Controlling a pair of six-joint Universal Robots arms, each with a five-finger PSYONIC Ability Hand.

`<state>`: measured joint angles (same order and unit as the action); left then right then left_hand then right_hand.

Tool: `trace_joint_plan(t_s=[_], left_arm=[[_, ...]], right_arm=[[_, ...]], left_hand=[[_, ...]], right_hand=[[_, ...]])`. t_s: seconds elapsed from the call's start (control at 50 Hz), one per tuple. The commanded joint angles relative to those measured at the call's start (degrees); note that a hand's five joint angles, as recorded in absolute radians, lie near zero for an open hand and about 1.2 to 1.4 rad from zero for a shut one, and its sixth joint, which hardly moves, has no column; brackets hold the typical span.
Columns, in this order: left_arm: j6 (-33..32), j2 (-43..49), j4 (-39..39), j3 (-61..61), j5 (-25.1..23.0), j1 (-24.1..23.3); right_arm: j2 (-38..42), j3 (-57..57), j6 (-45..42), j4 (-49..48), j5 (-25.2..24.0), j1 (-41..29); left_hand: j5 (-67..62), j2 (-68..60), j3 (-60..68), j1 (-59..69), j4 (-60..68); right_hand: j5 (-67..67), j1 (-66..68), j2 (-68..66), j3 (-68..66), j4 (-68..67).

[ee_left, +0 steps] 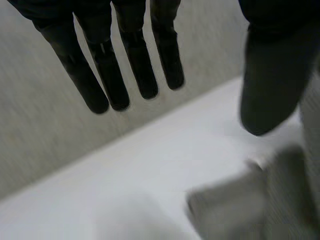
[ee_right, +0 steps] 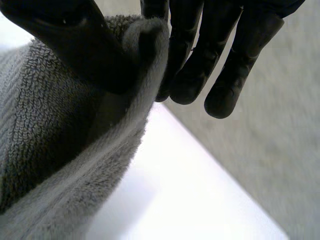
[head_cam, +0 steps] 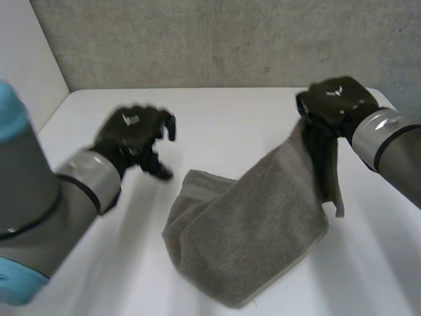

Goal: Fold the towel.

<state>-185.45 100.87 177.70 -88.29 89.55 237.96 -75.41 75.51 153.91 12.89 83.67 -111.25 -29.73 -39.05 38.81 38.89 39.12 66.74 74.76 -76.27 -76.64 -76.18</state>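
White tabletop runs to a far edge under a grey rough wall; a white side panel closes the far-left corner; the surface is plain and matte. A grey terry-cloth towel sits right of centre; its near part lies bunched and partly doubled over on the tabletop, with a thick hem showing at its left; its far-right part is raised off the surface up to the right robot hand. The right robot hand is at the far right above the tabletop, thumb and fingers pinching the towel's upper edge near a corner; the right wrist view shows cloth pressed between them; a short flap hangs down beside the hand. The left robot hand is at mid-left, above the tabletop and apart from the towel; its fingers are half open and curved with nothing in them; the left wrist view shows the towel beyond its thumb.
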Motion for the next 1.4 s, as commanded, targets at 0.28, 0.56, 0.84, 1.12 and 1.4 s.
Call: trace_joint_plan(t_s=[0.28,0.56,0.84,1.12,1.4], left_arm=[[-0.3,15.4,6.7,-2.7,-1.0,-7.7],[-0.3,23.1,5.9,4.3,-1.7,-9.3],[1.6,7.8,0.6,16.8,-1.8,0.7],[5.1,-11.2,-5.3,7.2,-10.1,2.6],[4.3,-4.2,-6.3,7.3,-12.7,8.9]], right_arm=[[11.3,1.3,1.4,-4.9,10.0,4.5],[9.9,3.4,0.5,-6.1,9.0,4.5],[-4.1,8.6,8.7,-20.1,-5.5,5.5],[-11.9,1.9,2.2,7.7,-13.1,8.5],[3.2,-10.9,0.0,16.1,-13.0,8.9]], left_hand=[[24.6,24.0,-23.7,-23.8,-24.0],[-40.3,-40.9,41.2,41.1,40.9],[-40.3,-40.9,41.2,41.1,40.9],[-40.3,-40.9,41.2,41.1,40.9],[-40.3,-40.9,41.2,41.1,40.9]], right_hand=[[3.3,5.2,-3.7,-3.4,-3.8],[3.3,5.2,-3.7,-3.4,-3.8],[3.3,5.2,-3.7,-3.4,-3.8],[3.3,5.2,-3.7,-3.4,-3.8],[3.3,5.2,-3.7,-3.4,-3.8]])
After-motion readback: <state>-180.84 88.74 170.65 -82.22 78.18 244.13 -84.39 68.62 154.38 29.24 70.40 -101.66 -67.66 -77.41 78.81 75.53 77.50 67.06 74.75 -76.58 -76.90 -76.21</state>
